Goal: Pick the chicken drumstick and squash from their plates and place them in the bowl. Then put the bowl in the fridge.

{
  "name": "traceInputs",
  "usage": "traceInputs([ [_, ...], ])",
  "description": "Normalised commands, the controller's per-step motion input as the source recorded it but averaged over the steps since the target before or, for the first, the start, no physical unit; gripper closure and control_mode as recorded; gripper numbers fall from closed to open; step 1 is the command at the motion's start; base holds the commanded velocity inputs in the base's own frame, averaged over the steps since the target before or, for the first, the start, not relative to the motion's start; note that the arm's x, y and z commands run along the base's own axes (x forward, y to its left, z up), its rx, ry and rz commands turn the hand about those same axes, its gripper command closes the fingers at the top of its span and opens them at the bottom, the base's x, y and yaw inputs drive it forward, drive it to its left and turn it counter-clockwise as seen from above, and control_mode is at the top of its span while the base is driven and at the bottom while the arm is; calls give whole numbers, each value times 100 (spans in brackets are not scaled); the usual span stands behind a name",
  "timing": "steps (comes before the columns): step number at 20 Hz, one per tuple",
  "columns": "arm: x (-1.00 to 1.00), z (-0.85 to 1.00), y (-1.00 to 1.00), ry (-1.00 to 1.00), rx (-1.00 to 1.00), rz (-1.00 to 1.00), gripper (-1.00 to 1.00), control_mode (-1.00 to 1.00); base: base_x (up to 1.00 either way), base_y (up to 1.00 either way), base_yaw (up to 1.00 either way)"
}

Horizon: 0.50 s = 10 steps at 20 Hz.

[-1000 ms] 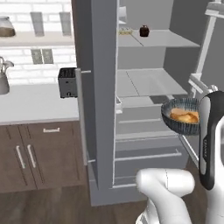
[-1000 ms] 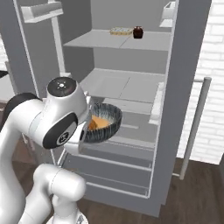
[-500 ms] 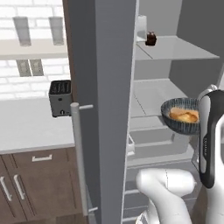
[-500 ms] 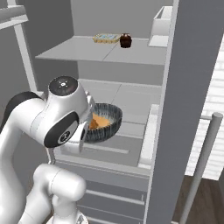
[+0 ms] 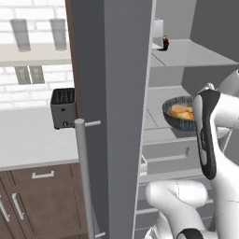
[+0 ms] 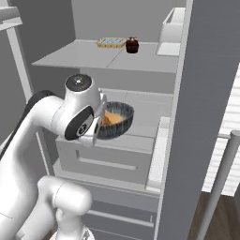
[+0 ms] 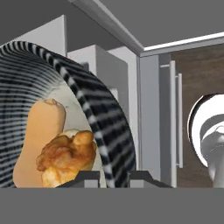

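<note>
Gripper (image 7: 109,178) is clamped on the bowl (image 6: 116,121) rim, fingertips at 6 o'clock in hand view with the ribbed wall pinched between them. Squash (image 7: 38,140) and drumstick (image 7: 66,158) both sit inside the bowl, touching, drumstick in front. Bowl is carried inside the open fridge (image 6: 140,56), over the middle shelf (image 5: 163,128) above the drawer (image 6: 108,161), at 3 o'clock of the fridge door (image 5: 109,107) in left base view. Can't tell if the base touches the shelf yet. Judgement: keep the bowl level, push deeper clear of the shelf edge, lower till it's seated, only then let go. Tilt risks the food rolling out.
</note>
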Motion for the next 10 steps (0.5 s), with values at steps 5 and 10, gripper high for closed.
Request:
traceInputs([
  [5,83,-28,0,-13,2,7,100,-100,0,0,0],
  [10,86,-38,-1,-12,7,2,100,-100,0,0,0],
])
